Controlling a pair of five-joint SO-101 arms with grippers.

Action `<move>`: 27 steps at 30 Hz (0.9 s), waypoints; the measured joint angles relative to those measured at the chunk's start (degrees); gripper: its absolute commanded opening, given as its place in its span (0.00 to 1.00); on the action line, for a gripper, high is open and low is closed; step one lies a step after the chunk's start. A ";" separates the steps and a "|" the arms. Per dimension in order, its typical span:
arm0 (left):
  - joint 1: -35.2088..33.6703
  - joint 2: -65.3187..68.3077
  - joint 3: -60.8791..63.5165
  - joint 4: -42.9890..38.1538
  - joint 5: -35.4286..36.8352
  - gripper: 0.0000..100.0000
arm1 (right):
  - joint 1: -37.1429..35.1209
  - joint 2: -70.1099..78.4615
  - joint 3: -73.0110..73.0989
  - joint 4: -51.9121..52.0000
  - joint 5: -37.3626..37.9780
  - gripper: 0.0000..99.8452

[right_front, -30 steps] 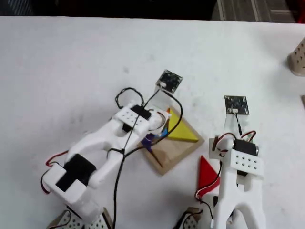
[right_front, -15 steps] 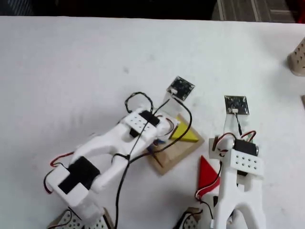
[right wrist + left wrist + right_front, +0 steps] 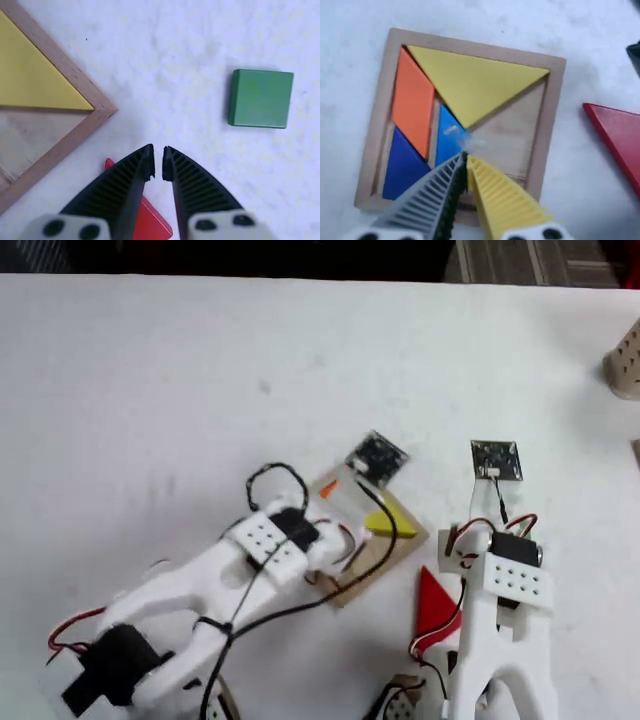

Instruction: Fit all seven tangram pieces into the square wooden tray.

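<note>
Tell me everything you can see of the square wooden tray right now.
The square wooden tray looks like pale bare wood, with a raised rim around a shallow recess. It lies flat on the white table. Inside are a large yellow triangle, an orange parallelogram and two blue pieces; the rest of its floor is bare. The left gripper, fingers shut, hangs over the recess; contact cannot be judged. A red triangle lies outside, apart from the rim.
</note>
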 measured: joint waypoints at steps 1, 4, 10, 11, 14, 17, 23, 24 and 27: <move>0.88 0.00 0.00 0.44 0.00 0.02 | 0.09 0.00 0.00 0.00 0.00 0.04; 2.11 1.58 0.00 0.53 0.00 0.02 | 0.09 0.00 0.00 0.00 0.00 0.04; 2.11 10.90 -3.43 0.53 0.00 0.02 | 0.09 0.00 0.00 0.00 0.00 0.04; 2.11 11.34 -3.78 0.53 0.00 0.02 | 0.09 0.00 0.00 0.00 0.00 0.04; 2.11 11.87 -4.48 0.53 0.00 0.02 | 0.09 0.00 0.00 0.00 0.00 0.04; 1.05 12.13 -4.84 0.53 0.00 0.02 | 0.09 0.00 0.00 0.00 0.00 0.04; -2.90 12.22 -5.36 -0.26 0.09 0.02 | 0.00 0.00 0.00 0.00 0.00 0.04; -2.99 12.22 -5.36 -0.44 0.09 0.02 | 0.09 0.00 0.00 0.00 0.00 0.04; -2.73 12.22 -5.36 -0.53 0.00 0.02 | 0.09 0.00 0.00 0.00 0.00 0.04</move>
